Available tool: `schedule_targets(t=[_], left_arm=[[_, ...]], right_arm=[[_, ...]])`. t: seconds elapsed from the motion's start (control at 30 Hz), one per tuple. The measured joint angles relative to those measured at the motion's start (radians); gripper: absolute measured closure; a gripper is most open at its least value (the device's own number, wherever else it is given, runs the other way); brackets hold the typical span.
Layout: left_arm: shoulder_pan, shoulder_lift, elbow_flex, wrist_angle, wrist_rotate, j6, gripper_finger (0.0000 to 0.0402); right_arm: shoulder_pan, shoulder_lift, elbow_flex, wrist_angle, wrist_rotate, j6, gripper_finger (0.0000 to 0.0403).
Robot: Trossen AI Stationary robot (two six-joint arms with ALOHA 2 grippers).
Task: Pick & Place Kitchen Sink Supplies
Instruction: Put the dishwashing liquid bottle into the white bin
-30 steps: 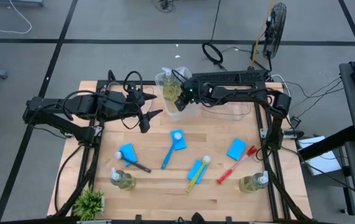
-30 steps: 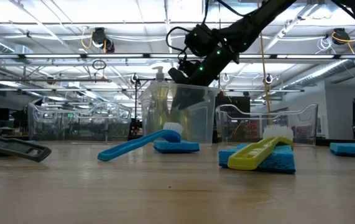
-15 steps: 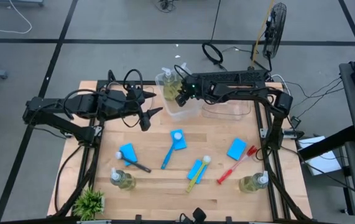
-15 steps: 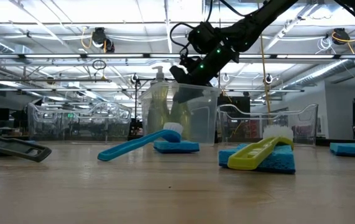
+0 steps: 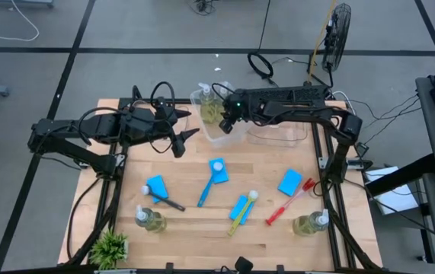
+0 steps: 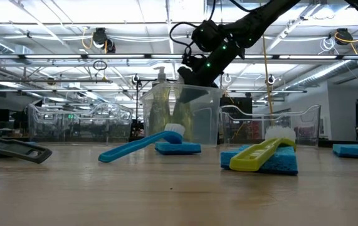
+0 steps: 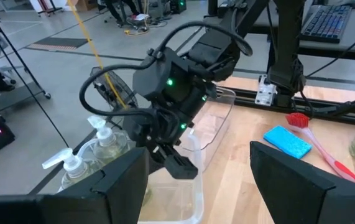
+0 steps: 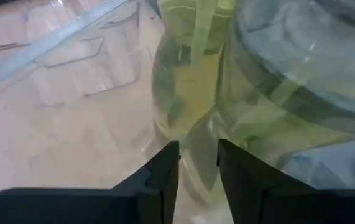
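Clear plastic marks the bin [image 5: 211,125] near the top centre of the high view, where two pump bottles [image 5: 208,106] of yellowish soap stand inside it; the right gripper [image 5: 225,124] hangs over that bin, while the left gripper [image 5: 183,138] waits just left of it with its fingers spread and empty. Lower in that frame lie four blue sponges [image 5: 156,186], a blue brush [image 5: 206,190], a yellow-green brush [image 5: 243,209], a red brush [image 5: 287,202] and a black brush [image 5: 165,202], with one soap bottle [image 5: 150,220] at lower left beside a potted plant [image 5: 110,247] and another soap bottle [image 5: 310,223] at lower right. In the low view the right gripper [image 6: 194,74] sits just above the bin's rim at upper centre, a pump head [image 6: 160,72] showing to its left, and the blue brush [image 6: 140,144] slants across the middle with the yellow-green brush [image 6: 260,152] resting on a sponge to the right. The left wrist view shows the right gripper [image 7: 177,163] at centre above the bin, its fingers close together with nothing between them, and the two pump bottles [image 7: 96,149] at left. In the right wrist view the two dark fingers [image 8: 165,171] stand a narrow gap apart, empty, over a soap bottle [image 8: 193,93] filling the upper centre.
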Motion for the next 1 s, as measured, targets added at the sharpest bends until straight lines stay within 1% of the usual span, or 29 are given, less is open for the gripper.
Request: schedule_targets(t=[0.17, 0.47, 0.6, 0.73, 1.0], left_arm=[[0.0, 0.0, 0.0, 0.003, 0.0, 0.003, 0.0128], [0.0, 0.009, 0.0, 0.003, 0.003, 0.003, 0.0128], [0.0, 0.016, 0.0, 0.01, 0.003, 0.002, 0.0128], [0.0, 0.021, -0.001, 0.006, 0.003, 0.002, 0.0128], [0.0, 0.019, -0.001, 0.011, 0.002, 0.0, 0.0128]], right_arm=[[0.0, -0.013, 0.0, -0.01, 0.052, -0.028, 0.03], [0.0, -0.013, 0.0, -0.004, 0.053, -0.05, 0.03], [0.006, -0.013, 0.0, -0.004, 0.023, -0.07, 0.03], [0.024, -0.013, 0.0, -0.031, 0.021, -0.087, 0.03], [0.016, -0.015, 0.002, -0.033, 0.11, -0.156, 0.03]])
